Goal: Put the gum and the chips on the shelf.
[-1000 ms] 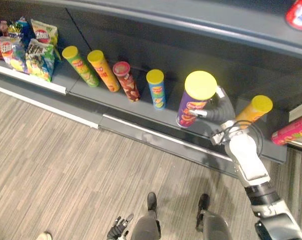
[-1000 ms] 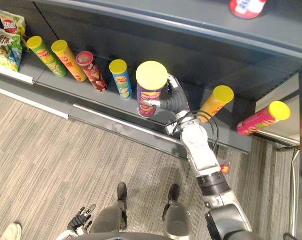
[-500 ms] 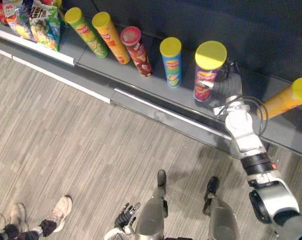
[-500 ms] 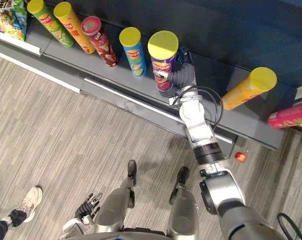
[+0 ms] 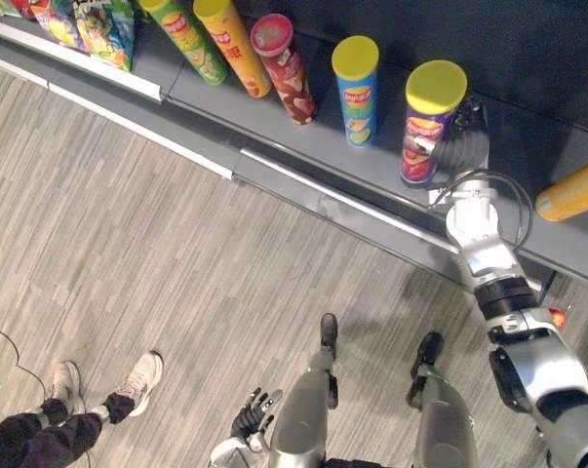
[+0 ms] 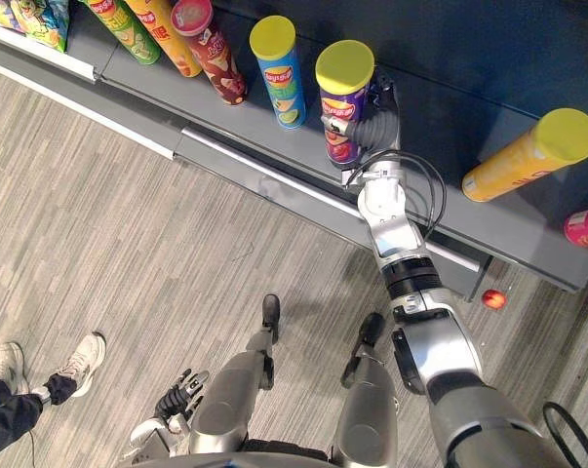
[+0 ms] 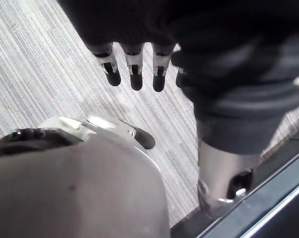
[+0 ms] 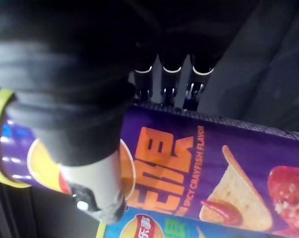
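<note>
A purple chips can (image 5: 428, 125) with a yellow lid is held upright just over the low grey shelf (image 5: 308, 146), just right of a blue can (image 5: 356, 90). My right hand (image 5: 466, 146) reaches in from the right and is shut on it. In the right wrist view the fingers (image 8: 175, 74) curl behind the purple can (image 8: 199, 163) and the thumb (image 8: 92, 188) crosses its front. My left hand (image 5: 253, 417) hangs low by my side, its fingers (image 7: 134, 74) relaxed and holding nothing.
Red (image 5: 282, 60), orange (image 5: 230, 44) and green (image 5: 188, 37) cans stand in a row left of the blue one, with snack bags (image 5: 103, 21) beyond. An orange can (image 6: 532, 156) and a pink can (image 6: 586, 226) lie to the right. A person's shoes (image 5: 128, 382) are at the lower left.
The camera has shifted. My right hand has brought the purple can down from a raised, tilted hold to upright just over the shelf. A person's legs have come into view.
</note>
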Controlling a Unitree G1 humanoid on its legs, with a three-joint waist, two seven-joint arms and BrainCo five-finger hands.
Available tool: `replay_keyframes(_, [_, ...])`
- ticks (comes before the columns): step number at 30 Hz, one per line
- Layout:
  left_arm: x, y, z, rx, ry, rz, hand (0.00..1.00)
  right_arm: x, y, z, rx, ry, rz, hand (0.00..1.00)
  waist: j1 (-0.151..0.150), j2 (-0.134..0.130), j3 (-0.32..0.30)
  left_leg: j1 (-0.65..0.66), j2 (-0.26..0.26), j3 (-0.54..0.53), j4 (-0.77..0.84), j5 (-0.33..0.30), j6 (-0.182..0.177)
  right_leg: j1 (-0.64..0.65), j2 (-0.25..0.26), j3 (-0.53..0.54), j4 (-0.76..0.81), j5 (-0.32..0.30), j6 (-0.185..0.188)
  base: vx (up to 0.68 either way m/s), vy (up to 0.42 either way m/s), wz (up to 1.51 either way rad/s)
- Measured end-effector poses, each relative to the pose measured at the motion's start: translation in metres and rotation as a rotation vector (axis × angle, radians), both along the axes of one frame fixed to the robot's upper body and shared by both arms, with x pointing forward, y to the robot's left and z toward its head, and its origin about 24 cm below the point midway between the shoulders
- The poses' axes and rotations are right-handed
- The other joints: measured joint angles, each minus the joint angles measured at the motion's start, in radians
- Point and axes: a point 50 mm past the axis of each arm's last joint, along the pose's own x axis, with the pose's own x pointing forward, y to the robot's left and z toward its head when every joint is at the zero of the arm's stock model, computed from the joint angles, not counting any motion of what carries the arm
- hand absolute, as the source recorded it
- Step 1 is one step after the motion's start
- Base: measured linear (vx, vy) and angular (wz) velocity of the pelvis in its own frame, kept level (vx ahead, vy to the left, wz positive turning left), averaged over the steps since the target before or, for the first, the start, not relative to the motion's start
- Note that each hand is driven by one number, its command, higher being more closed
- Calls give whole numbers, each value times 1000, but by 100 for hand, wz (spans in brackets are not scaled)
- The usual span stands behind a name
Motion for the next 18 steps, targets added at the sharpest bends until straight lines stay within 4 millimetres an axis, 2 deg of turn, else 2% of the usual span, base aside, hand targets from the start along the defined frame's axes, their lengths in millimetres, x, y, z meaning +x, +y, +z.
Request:
replay_keyframes(3, [5, -3, 2, -3, -12, -17, 0, 1, -9, -1, 6, 7, -35, 100, 3, 14, 6, -2, 0, 2, -4, 6, 1, -7, 0, 3, 0, 4, 0, -5, 2, -2])
replay_keyframes(6, [6, -3, 2, -4, -13, -15, 0, 2, -13, 0, 15, 6, -48, 100, 3, 17, 7, -12, 2, 7, -4, 8, 1, -21, 0, 8, -1, 9, -2, 5, 6, -5])
replay_keyframes(9, [9, -5, 2, -8, -20, -20, 0, 2, -24, 0, 39, 13, -82, 100, 5, 26, 11, -17, 2, 8, -4, 10, 3, -27, 0, 11, -1, 12, -3, 14, 2, -3])
replay_keyframes(18, [11, -6, 3, -10, -26, -24, 0, 4, -36, -4, 68, 16, -129, 100, 6, 31, 12, -21, 5, 15, -4, 11, 2, -38, 1, 16, -4, 17, -6, 9, 1, -3])
